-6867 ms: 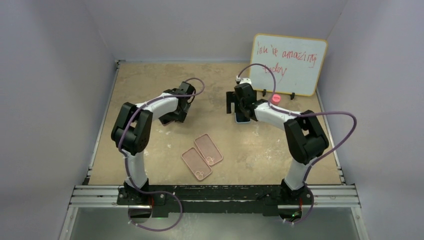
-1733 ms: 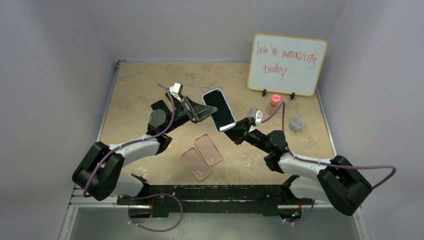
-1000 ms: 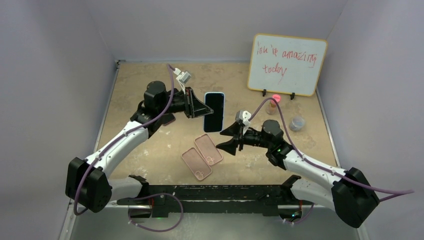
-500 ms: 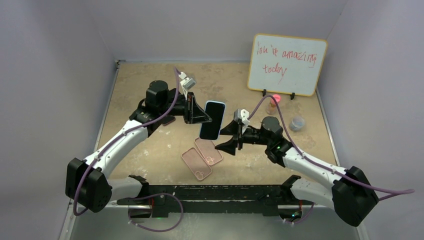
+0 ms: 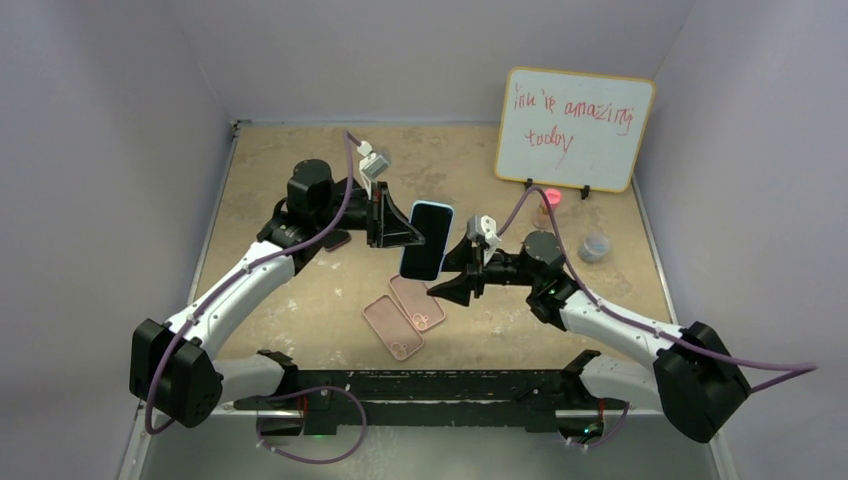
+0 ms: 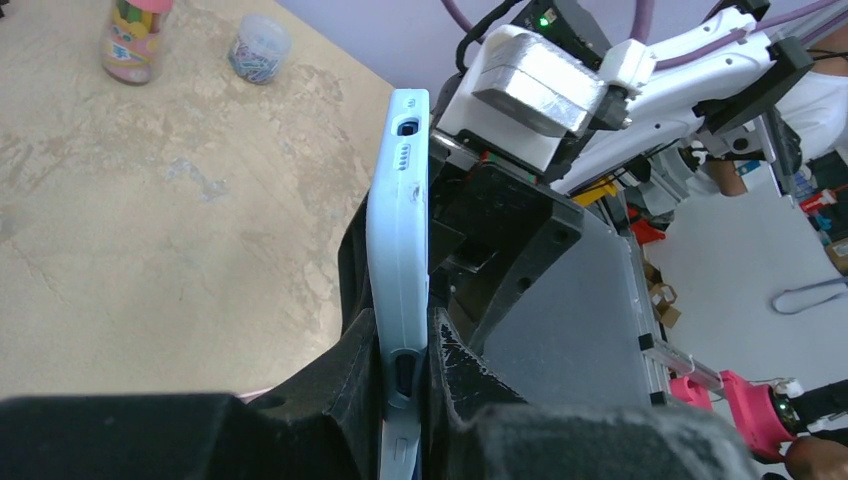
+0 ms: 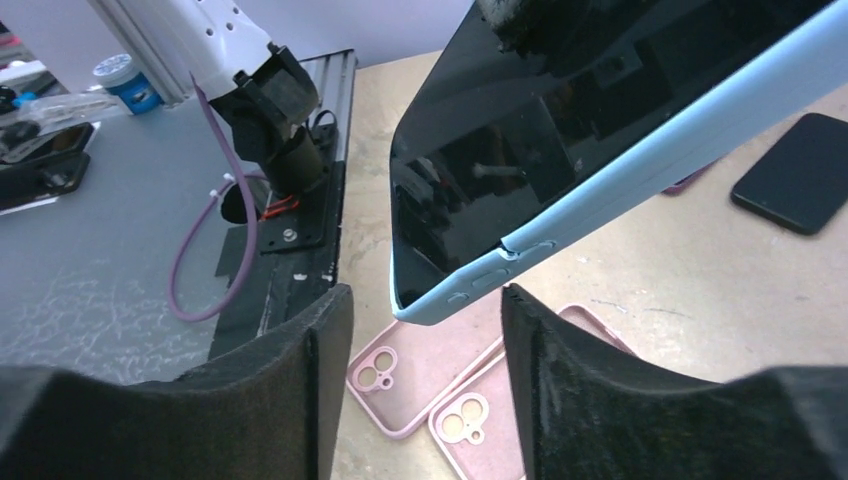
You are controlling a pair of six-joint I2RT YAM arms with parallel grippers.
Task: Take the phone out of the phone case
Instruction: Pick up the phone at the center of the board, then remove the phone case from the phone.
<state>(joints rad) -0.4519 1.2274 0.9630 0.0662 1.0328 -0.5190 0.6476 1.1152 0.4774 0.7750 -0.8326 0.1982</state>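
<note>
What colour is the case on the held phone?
Light blue; the phone case shows best in the left wrist view.

A whiteboard [image 5: 577, 128] with red handwriting stands at the upper right of the tan counter [image 5: 280, 170]. Just in front of it sit a pink-lidded jar [image 5: 548, 203] and, lower right, a small clear tub [image 5: 595, 245]. Two empty pink phone cases [image 5: 417, 298] [image 5: 393, 327] lie side by side at lower centre.

The phone [image 7: 520, 150] in its pale blue phone case [image 7: 650, 170] runs off the right wrist view's top and right edges. Its lower end is in plain sight between the open fingers [image 6: 340, 370] of the right gripper.
</note>
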